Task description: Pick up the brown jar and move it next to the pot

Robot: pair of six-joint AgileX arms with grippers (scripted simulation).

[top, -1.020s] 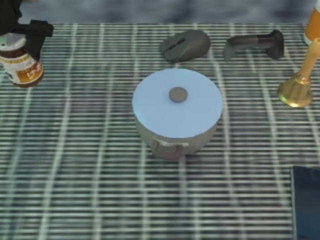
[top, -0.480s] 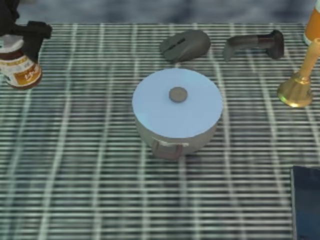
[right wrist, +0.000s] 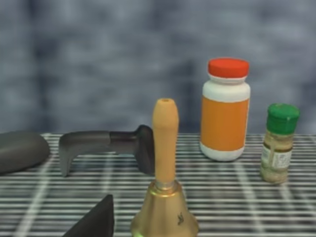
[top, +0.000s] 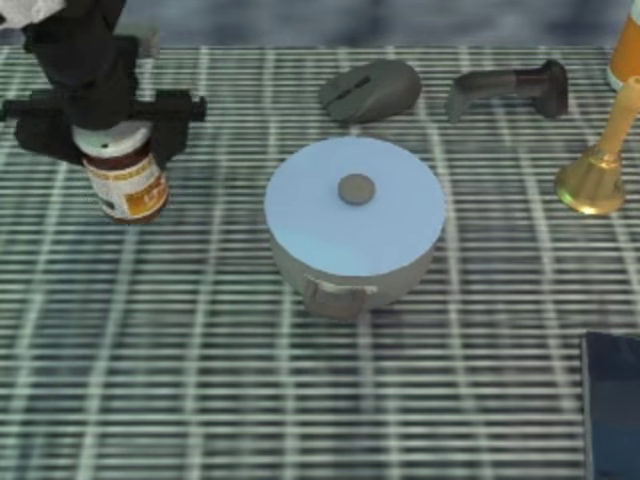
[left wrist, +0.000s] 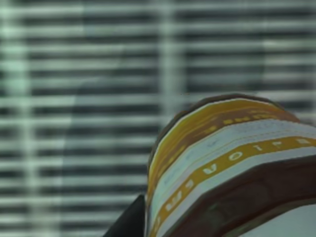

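Observation:
The brown jar (top: 127,186), dark with a white cap and an orange-and-white label, hangs upright in my left gripper (top: 105,135), which is shut on it just under the cap. In the left wrist view the jar (left wrist: 222,158) fills the near corner, with one dark finger (left wrist: 129,222) against its side and striped table beyond. The grey pot (top: 350,265) with its pale-blue lid (top: 300,210) stands mid-table, to the right of the jar with a gap between them. My right gripper (right wrist: 163,235) is out of the top view and open, parked near the bell; only one finger (right wrist: 94,221) shows.
Behind the pot lie a grey mouse (top: 370,90) and a dark handheld scanner (top: 510,88). A golden bell (top: 592,165) stands at the right edge, beside an orange bottle (right wrist: 224,111) and a green-capped spice jar (right wrist: 279,143). A dark blue object (top: 612,405) sits front right.
My left gripper has carried the brown jar to the right, away from the table's left edge and toward the pot. Nothing else has moved.

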